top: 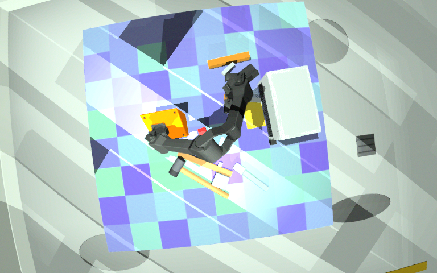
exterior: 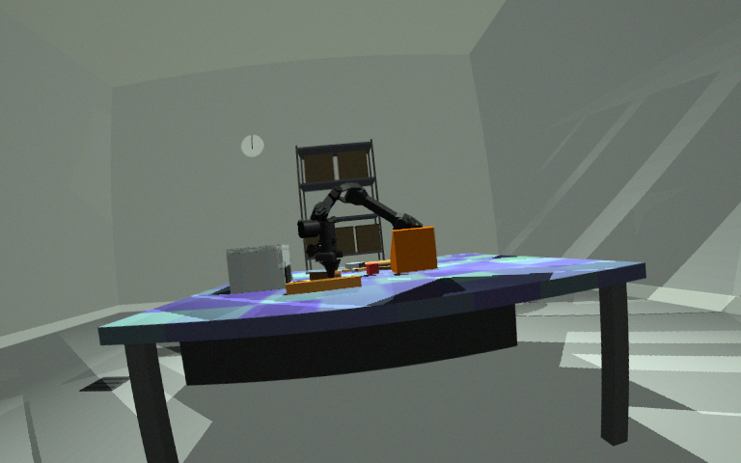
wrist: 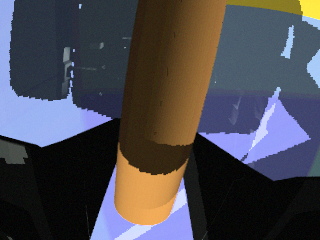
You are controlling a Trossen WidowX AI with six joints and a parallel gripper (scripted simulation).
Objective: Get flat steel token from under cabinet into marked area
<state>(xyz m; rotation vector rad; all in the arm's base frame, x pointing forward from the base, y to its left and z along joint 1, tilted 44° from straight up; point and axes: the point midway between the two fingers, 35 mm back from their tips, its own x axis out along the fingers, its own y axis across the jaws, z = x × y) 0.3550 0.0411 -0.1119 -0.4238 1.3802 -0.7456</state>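
My gripper (top: 226, 97) (exterior: 331, 274) (wrist: 153, 132) points down in front of the cabinet and is shut on a round wooden handle (wrist: 172, 75). A flat grey strip (top: 256, 98), seemingly this tool's far part, shows between my arm and the cabinet's vent side; where it ends is hard to tell in the shadow. The cabinet (top: 293, 103) (exterior: 252, 271) is a pale box with dark vent slots (top: 268, 112) low on the side facing me. The marked area is a yellow patch (top: 250, 118) (wrist: 311, 7) in front of it, partly shaded. I cannot make out the token.
An orange bar (top: 229, 60) (exterior: 323, 285) lies close beyond my gripper. An orange wedge block (top: 180, 127) (exterior: 413, 250) stands by the arm's base, with a red cube (top: 202, 131) (exterior: 371, 267) nearby. A hammer (top: 177, 166), a wooden stick (top: 219, 169) and a white-headed tool (top: 238, 168) lie behind the arm.
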